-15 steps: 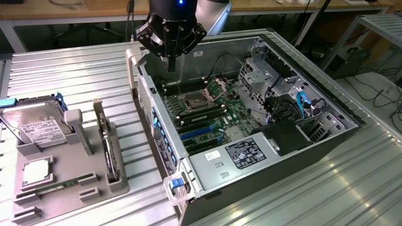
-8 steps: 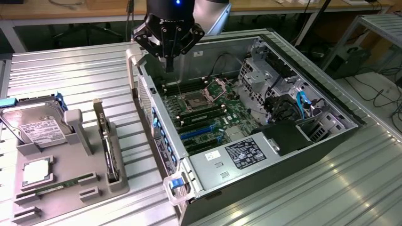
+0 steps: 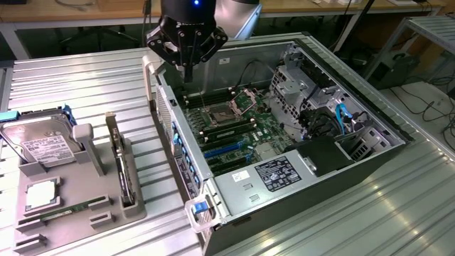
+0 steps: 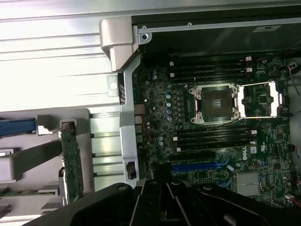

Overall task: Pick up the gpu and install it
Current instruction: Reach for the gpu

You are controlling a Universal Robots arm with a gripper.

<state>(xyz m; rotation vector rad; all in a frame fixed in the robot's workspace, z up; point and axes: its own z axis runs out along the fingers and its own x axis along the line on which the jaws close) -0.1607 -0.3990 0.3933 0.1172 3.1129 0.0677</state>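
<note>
Above the open computer case (image 3: 270, 224), close to the wall that faces the holder, my claw (image 3: 187, 74) hangs clenched on nothing, its fingertips pointing down toward the motherboard (image 3: 242, 133) near the bare processor socket (image 3: 217, 114). Off to the exterior view's left, the gpu (image 3: 119, 160) stands on edge in a slot of the grey holder (image 3: 85, 146) on the desk (image 3: 85, 80), well apart from my claw. In the same holder sit the hard drive (image 3: 42, 144) and a RAM stick (image 3: 67, 209)
</note>
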